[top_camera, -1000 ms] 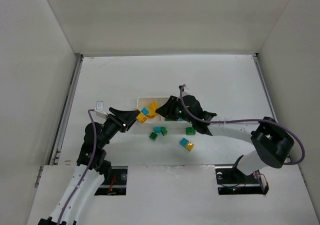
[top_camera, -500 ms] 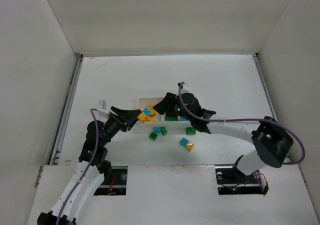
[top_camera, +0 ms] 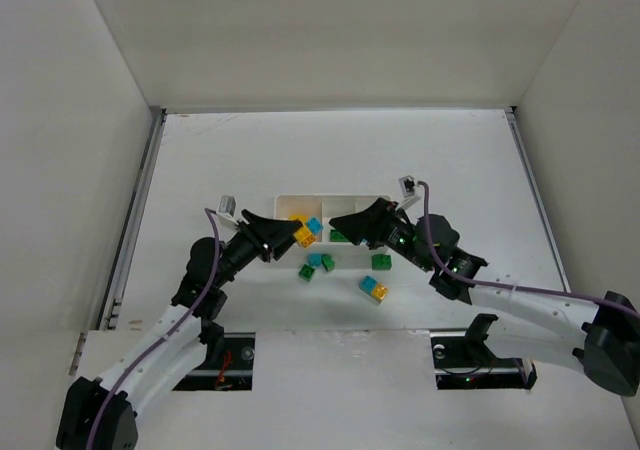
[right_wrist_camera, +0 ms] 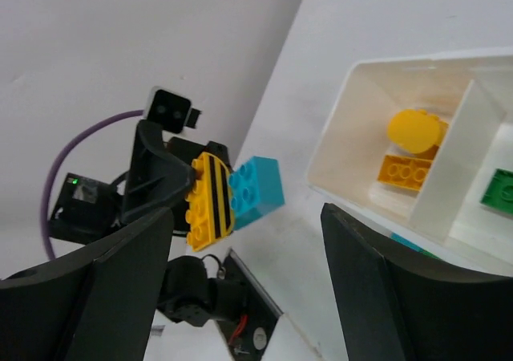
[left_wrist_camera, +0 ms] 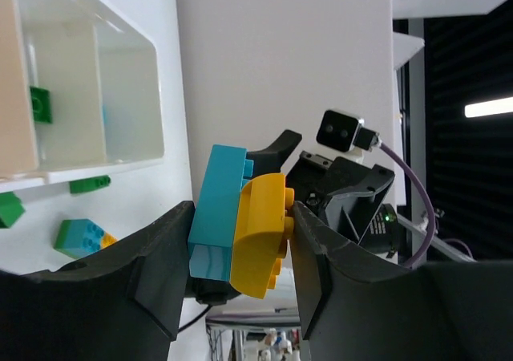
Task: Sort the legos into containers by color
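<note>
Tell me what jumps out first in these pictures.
A yellow brick stuck to a blue brick is pinched in the left gripper, held up near the white tray. The right gripper faces it, jaws wide and empty. Loose bricks lie on the table near the tray.

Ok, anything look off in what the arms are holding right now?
Yes: the left end effector grips a yellow brick stuck to a cyan brick, so the pair fits no single colour compartment. Another cyan-and-yellow pair lies joined on the table.
</note>
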Robot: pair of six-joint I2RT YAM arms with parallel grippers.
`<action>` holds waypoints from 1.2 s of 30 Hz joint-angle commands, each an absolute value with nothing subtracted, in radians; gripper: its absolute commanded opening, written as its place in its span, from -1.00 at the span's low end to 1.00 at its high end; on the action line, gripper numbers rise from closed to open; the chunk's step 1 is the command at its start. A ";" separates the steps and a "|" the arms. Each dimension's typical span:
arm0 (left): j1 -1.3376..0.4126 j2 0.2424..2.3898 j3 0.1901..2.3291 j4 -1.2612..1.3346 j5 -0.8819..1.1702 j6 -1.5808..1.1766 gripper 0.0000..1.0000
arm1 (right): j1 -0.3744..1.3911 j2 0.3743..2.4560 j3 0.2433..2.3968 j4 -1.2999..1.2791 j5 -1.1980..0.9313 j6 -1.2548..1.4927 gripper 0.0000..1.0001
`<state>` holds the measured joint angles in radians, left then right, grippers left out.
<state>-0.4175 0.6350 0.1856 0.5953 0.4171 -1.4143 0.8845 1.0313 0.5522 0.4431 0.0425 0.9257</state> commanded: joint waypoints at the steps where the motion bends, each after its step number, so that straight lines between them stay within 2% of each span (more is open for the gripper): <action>1: -0.476 0.653 0.213 0.779 0.414 -1.424 -0.61 | 0.897 1.043 0.541 0.574 0.000 0.966 0.56; 9: -0.573 0.660 0.229 0.819 0.373 -1.399 -0.60 | 0.906 1.097 0.548 0.609 -0.017 0.985 0.44; 13: -0.576 0.657 0.232 0.819 0.371 -1.397 -0.60 | 0.912 1.103 0.537 0.629 -0.017 1.002 0.26; 24: -0.590 0.661 0.225 0.828 0.360 -1.397 -0.60 | 0.932 1.143 0.534 0.690 -0.031 1.038 -0.01; 29: -0.591 0.660 0.218 0.833 0.354 -1.391 -0.58 | 0.933 1.140 0.525 0.716 -0.006 1.042 -0.22; 36: -0.593 0.684 0.219 0.787 0.322 -1.351 -0.15 | 0.946 1.109 0.517 0.690 0.040 1.012 -0.43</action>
<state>-0.5884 0.6781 0.1875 0.7452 0.3431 -1.3949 0.9333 1.1366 0.5190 0.6426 0.0093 1.0397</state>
